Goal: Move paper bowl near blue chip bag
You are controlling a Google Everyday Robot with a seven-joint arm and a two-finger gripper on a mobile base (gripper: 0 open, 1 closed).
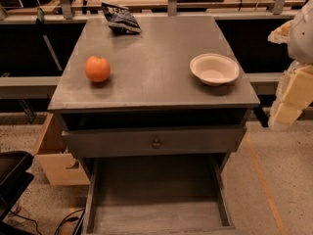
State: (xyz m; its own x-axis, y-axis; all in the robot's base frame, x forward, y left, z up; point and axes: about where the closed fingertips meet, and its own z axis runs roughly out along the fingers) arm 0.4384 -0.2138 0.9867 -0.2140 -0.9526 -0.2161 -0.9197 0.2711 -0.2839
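Three objects sit on the grey table (156, 48): the paper bowl (214, 68) upright near the front right corner, the blue chip bag (120, 18) crumpled at the rear left edge, and an orange (98, 68) toward the front left. The gripper (288, 102), apparently the pale blocky form at the right border of the view, hangs off the table's right side, near the bowl but apart from it. It is fully open, and it has hold of neither bowl nor bag. The step in hand is judged to be the approach, with nothing yet grasped. The next move calls for coming in over the right edge and taking the bowl by its rolled rim. Bare tabletop runs diagonally from bowl to bag, with the orange well left of that line. Room to set down lies just in front of the bag; the rear edge is close behind it, and a drawer (156, 199) stands open below the front.
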